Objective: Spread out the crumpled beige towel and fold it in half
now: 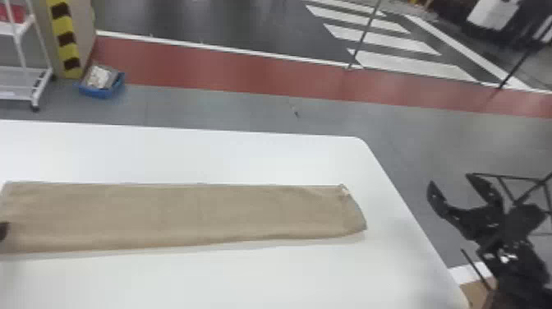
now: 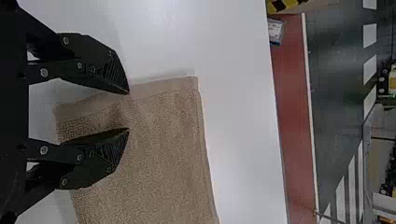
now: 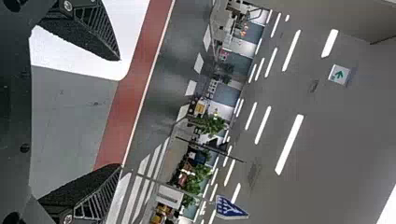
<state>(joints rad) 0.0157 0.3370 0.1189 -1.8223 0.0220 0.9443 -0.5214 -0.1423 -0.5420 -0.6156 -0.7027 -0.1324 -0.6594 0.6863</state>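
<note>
The beige towel (image 1: 185, 215) lies flat, centre-left. Left gripper (image 1: 3, 231), left edge, and right gripper (image 1: 451, 181), lower right, have parted jaws.

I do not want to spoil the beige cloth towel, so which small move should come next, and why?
Probably lift the black two-fingered left gripper away: its jaws stand open over one end of the towel, which lies as a long, flat, seemingly folded strip on the smooth white table.
</note>
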